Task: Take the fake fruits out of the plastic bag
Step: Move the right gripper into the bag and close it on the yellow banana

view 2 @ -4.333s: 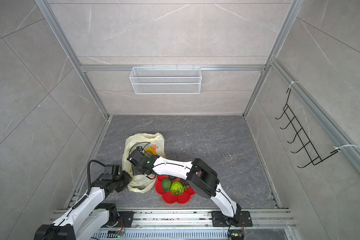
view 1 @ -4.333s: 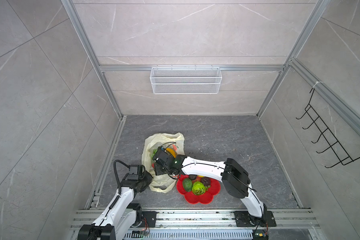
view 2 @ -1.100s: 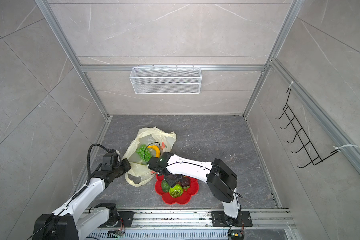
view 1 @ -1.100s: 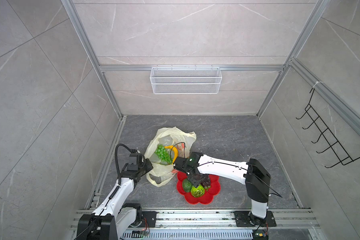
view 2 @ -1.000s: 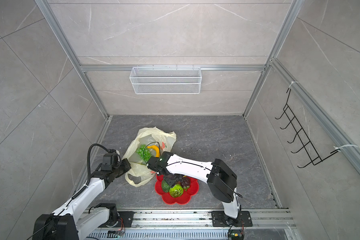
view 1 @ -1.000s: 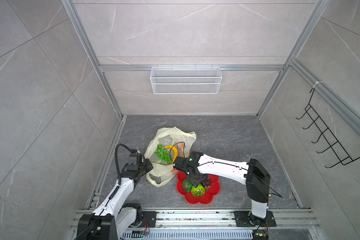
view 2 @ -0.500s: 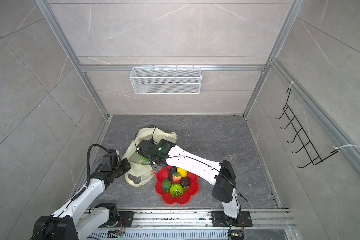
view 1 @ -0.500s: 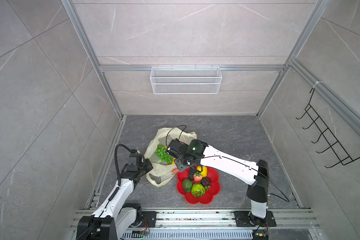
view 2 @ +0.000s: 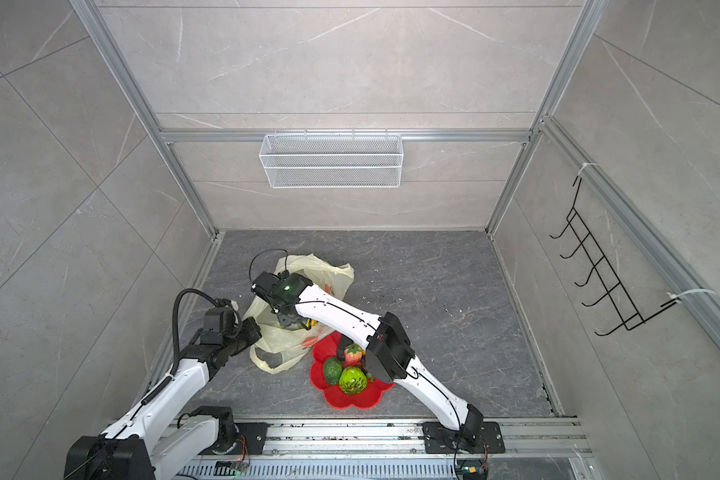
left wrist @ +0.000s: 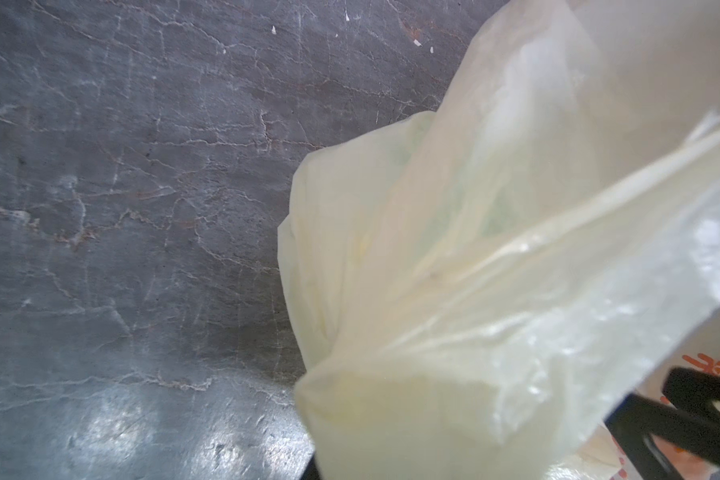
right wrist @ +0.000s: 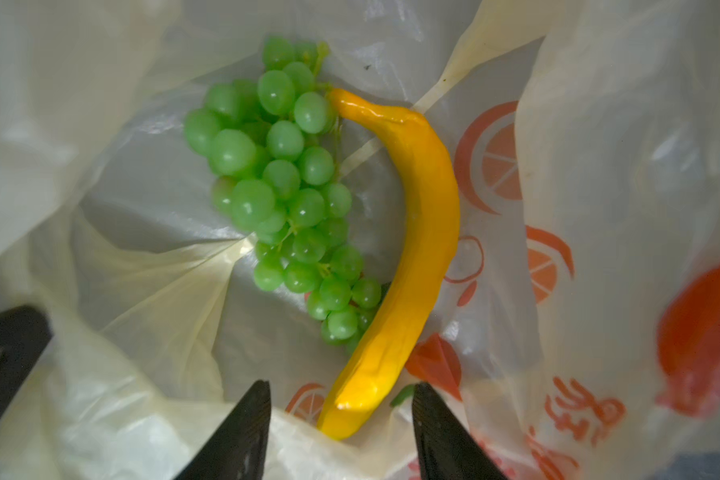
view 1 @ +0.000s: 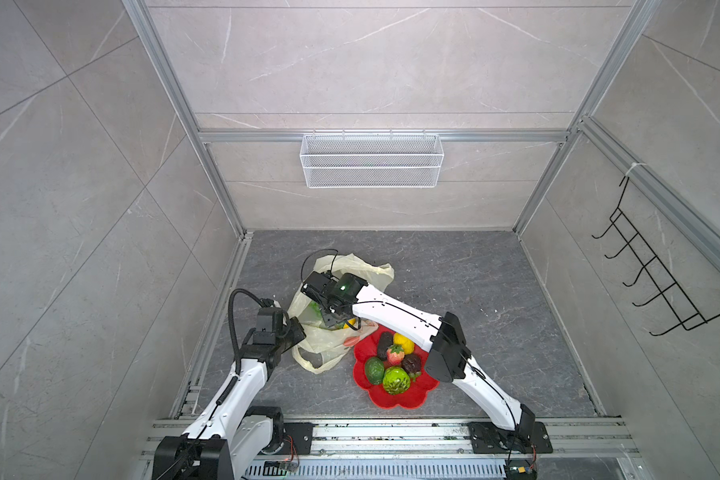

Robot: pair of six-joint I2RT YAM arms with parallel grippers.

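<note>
Trouble, judged from both top views, starts with the plastic bag (view 1: 373,272) lying slack on the table (view 1: 474,282) just beside the red plate (view 1: 395,402), where a hasty pull could drag it over the fruits (view 1: 395,380) set there. In the left wrist view, the left fingers (left wrist: 707,386) are pressed together on a bunched fold of film, which could slip free and let the mouth collapse. In the right wrist view, the right fingers (right wrist: 242,436) stand spread either side of the banana (right wrist: 416,232) tip inside the bag, beside the grape bunch (right wrist: 283,187); closing there may catch film or squirt the glossy end out.
</note>
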